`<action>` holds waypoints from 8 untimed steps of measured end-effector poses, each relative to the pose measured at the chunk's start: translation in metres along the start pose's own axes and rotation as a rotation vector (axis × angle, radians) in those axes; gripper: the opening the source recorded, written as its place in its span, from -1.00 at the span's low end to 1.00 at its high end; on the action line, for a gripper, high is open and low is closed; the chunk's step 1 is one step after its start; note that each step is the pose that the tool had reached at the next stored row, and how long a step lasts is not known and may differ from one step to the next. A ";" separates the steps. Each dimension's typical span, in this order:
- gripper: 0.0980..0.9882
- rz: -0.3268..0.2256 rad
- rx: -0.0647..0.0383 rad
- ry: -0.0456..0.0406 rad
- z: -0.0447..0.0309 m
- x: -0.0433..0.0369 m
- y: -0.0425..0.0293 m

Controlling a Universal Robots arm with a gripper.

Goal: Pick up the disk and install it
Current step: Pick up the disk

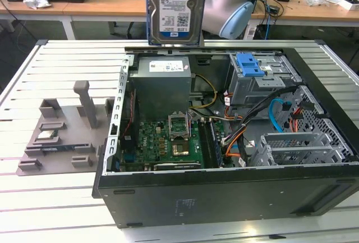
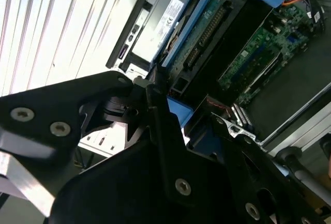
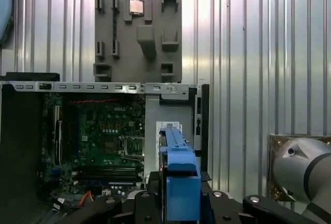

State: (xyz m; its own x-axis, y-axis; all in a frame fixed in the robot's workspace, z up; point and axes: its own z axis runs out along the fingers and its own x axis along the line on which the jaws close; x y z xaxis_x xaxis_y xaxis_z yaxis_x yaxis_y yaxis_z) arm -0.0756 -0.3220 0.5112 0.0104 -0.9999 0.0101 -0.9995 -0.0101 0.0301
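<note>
The disk point(image 1: 175, 10) hangs upright in the air above the back edge of the open computer case point(image 1: 224, 198), its white-and-blue label facing the exterior camera. In the first wrist view it appears edge-on, with its blue bracket point(image 3: 181, 177) clamped between the black fingers point(image 3: 147, 203) of my gripper point(image 3: 181, 200). The second wrist view has the disk point(image 2: 207, 32) stretching away from the gripper point(image 2: 173, 113) over the case. The gripper is shut on the disk.
Inside the case sit a grey power supply point(image 1: 162, 83), a blue-topped drive cage point(image 1: 252, 69), a green motherboard point(image 1: 168, 142) and orange and blue cables point(image 1: 275, 114). A grey parts fixture point(image 1: 61, 131) lies on the slatted table at the exterior view's left. Workbenches stand behind.
</note>
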 end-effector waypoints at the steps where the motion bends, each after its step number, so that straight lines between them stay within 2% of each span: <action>1: -0.39 0.000 0.000 0.0000 -0.0001 0.0000 -0.0038; 8: -0.39 0.000 -0.003 0.0000 -0.0007 0.0006 -0.0278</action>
State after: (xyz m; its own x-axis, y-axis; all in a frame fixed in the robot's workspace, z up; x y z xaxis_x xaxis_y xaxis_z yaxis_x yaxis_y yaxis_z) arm -0.0478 -0.3224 0.5110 0.0102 -0.9999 0.0101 -0.9994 -0.0099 0.0331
